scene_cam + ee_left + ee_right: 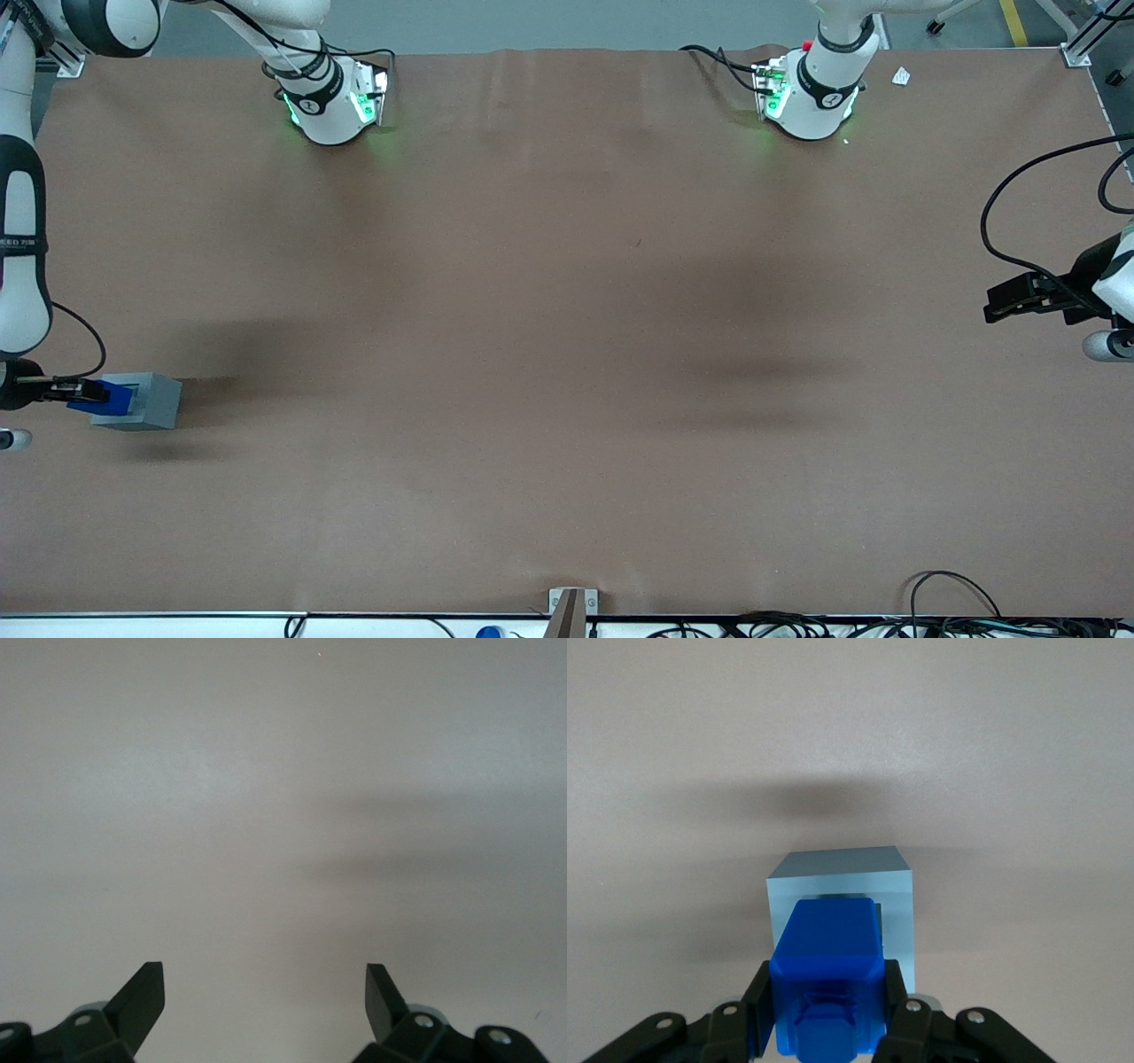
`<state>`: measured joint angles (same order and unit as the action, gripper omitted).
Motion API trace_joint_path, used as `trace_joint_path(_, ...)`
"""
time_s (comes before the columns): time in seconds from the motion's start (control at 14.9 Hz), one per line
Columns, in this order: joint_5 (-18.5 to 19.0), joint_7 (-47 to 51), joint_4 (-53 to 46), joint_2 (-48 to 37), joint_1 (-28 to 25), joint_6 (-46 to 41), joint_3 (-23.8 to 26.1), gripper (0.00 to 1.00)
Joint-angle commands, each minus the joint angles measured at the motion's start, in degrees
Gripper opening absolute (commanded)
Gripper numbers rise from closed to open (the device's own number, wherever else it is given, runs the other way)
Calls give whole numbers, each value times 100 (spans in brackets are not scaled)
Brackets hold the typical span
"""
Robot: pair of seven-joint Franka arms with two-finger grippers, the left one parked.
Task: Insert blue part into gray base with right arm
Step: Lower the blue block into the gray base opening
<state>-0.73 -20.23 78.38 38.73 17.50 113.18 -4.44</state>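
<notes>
Holding the blue part (pixel 113 396) tight, the end effector (pixel 84 391) sits at the working arm's end of the bench (pixel 567 354), pressing it against the gray base (pixel 152 400). From the right wrist, the blue part (pixel 829 970) leaves dark gaps in the opening of the gray base (pixel 842 881). It looks partly in; pushing deeper and letting go remain.

pincer (pixel 828 1010) grips blue part (pixel 830 966) at gray base (pixel 842 877).
</notes>
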Motion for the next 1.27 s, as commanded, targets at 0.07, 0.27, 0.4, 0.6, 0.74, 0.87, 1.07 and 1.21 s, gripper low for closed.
trace_joint_path(0.07,2,142,-165,126,78,-121,67,0)
trace_joint_path(0.27,11,142,-165,144,104,-112,58,0)
trace_joint_path(0.4,11,125,-174,144,104,-94,58,0)
trace_joint_path(0.6,20,81,-174,144,148,-112,58,0)
trace_joint_path(0.74,64,72,-165,144,157,-138,58,0)
trace_joint_path(0.87,73,72,-165,153,157,-164,58,0)
trace_joint_path(1.07,73,81,-165,153,131,-261,58,0)
trace_joint_path(1.21,81,81,-165,153,96,-366,58,0)
